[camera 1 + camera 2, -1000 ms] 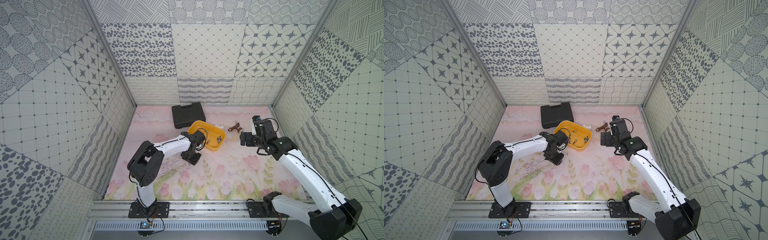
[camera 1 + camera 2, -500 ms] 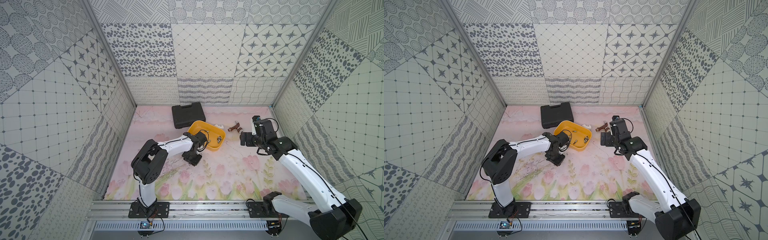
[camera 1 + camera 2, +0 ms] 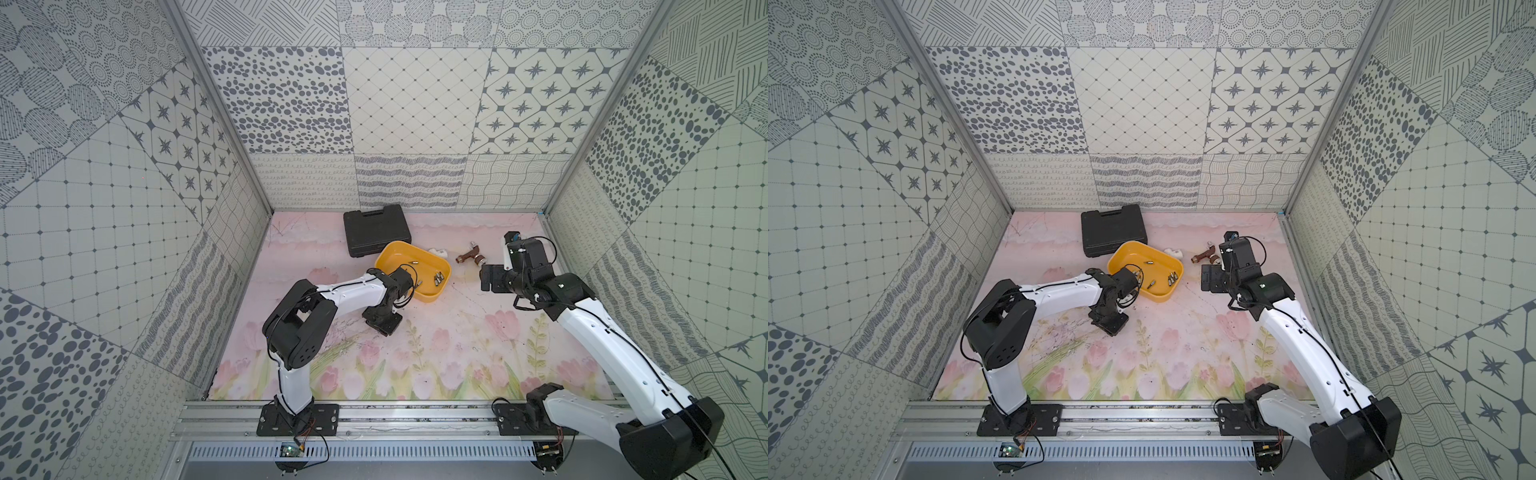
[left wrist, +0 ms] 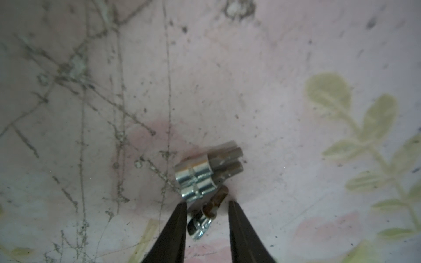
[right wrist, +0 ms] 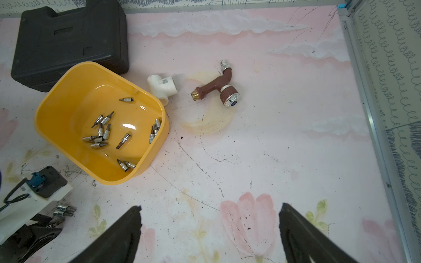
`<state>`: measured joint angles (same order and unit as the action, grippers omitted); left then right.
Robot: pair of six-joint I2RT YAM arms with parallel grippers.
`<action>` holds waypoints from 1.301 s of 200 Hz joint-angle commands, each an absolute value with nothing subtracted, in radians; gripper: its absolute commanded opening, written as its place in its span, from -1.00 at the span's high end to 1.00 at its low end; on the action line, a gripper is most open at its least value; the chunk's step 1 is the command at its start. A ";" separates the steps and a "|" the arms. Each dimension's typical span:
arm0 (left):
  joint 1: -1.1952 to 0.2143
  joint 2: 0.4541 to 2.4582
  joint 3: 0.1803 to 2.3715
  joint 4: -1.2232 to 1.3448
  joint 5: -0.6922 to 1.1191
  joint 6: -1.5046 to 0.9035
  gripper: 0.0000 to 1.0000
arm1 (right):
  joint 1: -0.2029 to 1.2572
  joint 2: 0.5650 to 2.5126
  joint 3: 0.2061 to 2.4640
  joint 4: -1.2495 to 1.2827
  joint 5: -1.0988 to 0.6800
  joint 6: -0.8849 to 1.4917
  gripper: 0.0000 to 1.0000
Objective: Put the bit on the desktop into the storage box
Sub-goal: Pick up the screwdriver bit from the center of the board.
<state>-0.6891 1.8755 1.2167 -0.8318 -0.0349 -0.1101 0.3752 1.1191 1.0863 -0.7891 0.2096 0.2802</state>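
Loosely between narrow left tool (image 4: 206, 203): stubby bit (image 4: 210, 208), chrome base, brownish tip; right tool (image 5: 210, 206) wide.

Noted a black case (image 3: 376, 230) lying flat at the back of the flower-printed bench (image 3: 436, 357); found a white pipe tee (image 5: 162, 87) and brown tap (image 5: 218, 87) nearby, apart.

walls (image 3: 407, 104): grey-on-white patterned panels, dots, stars, grids, top and both sides | floor (image 3: 436, 357): pink tulip-print mat, scuffed, centre | rail (image 3: 415, 419): aluminium, along lower edge | corner posts (image 3: 226, 120): metal | light: even, soft
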 commanded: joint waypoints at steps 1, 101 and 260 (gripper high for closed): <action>-0.698 1.861 1.207 -0.877 -0.043 -0.125 0.33 | 0.372 1.123 1.082 -0.773 0.213 0.278 -0.93; -0.723 1.853 1.180 -0.874 -0.039 -0.150 0.62 | 0.373 1.124 1.083 -0.773 0.212 0.277 -0.93; -0.720 1.734 1.205 -0.846 0.025 -0.164 0.72 | 0.373 1.123 1.090 -0.772 0.216 0.272 -0.93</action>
